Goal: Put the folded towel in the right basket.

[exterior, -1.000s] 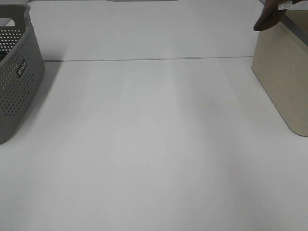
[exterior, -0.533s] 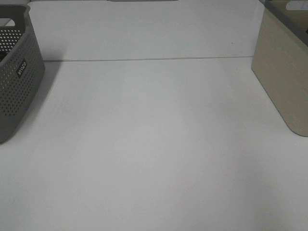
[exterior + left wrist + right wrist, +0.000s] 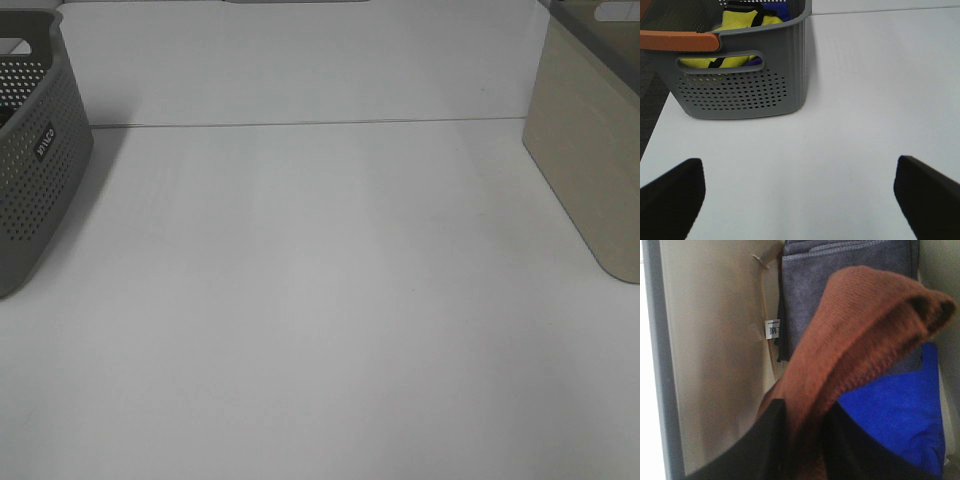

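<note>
In the right wrist view my right gripper (image 3: 807,445) is shut on the folded brown towel (image 3: 860,335) and holds it over the inside of the right beige basket (image 3: 715,350). A grey towel (image 3: 840,265) and a blue towel (image 3: 895,415) lie in the basket below it. In the exterior high view only the beige basket's (image 3: 585,150) side wall shows at the right edge; the towel and both grippers are out of view there. My left gripper (image 3: 800,200) is open and empty above the white table (image 3: 865,100).
A grey perforated basket (image 3: 30,160) stands at the table's left edge. In the left wrist view this basket (image 3: 740,85) holds yellow and blue cloth (image 3: 740,20). An orange strip (image 3: 677,41) lies across its near rim.
One second ago the brown towel showed at the top right of the exterior high view, above the beige basket's rim. It has since left that view.
</note>
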Controlling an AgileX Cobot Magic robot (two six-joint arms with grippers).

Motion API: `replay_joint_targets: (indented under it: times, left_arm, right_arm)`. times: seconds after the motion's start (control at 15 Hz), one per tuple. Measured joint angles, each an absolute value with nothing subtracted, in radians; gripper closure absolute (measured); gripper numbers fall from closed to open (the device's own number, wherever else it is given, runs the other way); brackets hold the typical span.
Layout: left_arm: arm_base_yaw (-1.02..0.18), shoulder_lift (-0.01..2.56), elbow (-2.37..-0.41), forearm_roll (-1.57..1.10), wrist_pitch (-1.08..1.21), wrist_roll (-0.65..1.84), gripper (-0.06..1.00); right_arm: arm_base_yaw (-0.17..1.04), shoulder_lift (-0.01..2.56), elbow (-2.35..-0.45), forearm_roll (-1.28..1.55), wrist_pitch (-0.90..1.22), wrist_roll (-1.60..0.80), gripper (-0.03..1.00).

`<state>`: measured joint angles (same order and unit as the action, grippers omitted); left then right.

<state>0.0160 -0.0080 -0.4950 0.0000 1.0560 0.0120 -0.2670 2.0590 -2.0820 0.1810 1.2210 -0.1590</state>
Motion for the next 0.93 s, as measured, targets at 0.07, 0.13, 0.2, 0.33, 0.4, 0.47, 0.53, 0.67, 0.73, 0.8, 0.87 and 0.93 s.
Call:
replay_joint_targets:
  times: [0.07, 0.13, 0.2, 0.33, 0.4, 0.47, 0.53, 0.67, 0.73, 0.8, 0.87, 0.93]
  left_arm:
    - [0.016, -0.008, -0.495, 0.0, 1.056, 0.012, -0.03]
    - [0.016, -0.008, -0.495, 0.0, 1.056, 0.012, -0.03]
    - [0.016, -0.008, -0.495, 0.0, 1.056, 0.012, -0.03]
    - [0.016, -0.008, -0.495, 0.0, 1.056, 0.012, -0.03]
    - [0.016, -0.008, -0.495, 0.0, 1.056, 0.012, -0.03]
    - [0.016, -0.008, -0.495, 0.0, 1.056, 0.012, -0.03]
    - [0.016, -0.008, -0.495, 0.0, 1.056, 0.012, -0.03]
    - [0.016, -0.008, -0.495, 0.0, 1.056, 0.012, -0.03]
    - [0.016, -0.008, -0.495, 0.0, 1.056, 0.012, -0.03]
    - [0.016, -0.008, -0.495, 0.0, 1.056, 0.012, -0.03]
    - [0.016, -0.008, -0.495, 0.0, 1.056, 0.012, -0.03]
    - [0.016, -0.008, -0.495, 0.0, 1.056, 0.012, -0.03]
  right_arm:
    - [-0.267, 2.059, -2.082, 0.179, 1.221, -0.148, 0.52]
    - [-0.267, 2.059, -2.082, 0.178, 1.221, -0.146, 0.43]
    - [-0.267, 2.059, -2.082, 0.178, 1.221, -0.143, 0.39]
    - [-0.267, 2.056, -2.082, 0.197, 1.221, -0.137, 0.37]
    - [-0.267, 2.056, -2.082, 0.197, 1.221, -0.137, 0.37]
    - [-0.254, 2.038, -2.082, 0.229, 1.221, -0.136, 0.36]
    - [-0.237, 2.019, -2.082, 0.235, 1.221, -0.136, 0.36]
    - [-0.173, 1.967, -2.07, 0.238, 1.219, -0.136, 0.36]
    - [-0.141, 1.931, -2.046, 0.238, 1.219, -0.136, 0.36]
    - [-0.11, 1.894, -2.012, 0.233, 1.22, -0.136, 0.36]
    - [-0.073, 1.826, -1.931, 0.217, 1.22, -0.132, 0.36]
    - [-0.067, 1.77, -1.871, 0.209, 1.22, -0.124, 0.36]
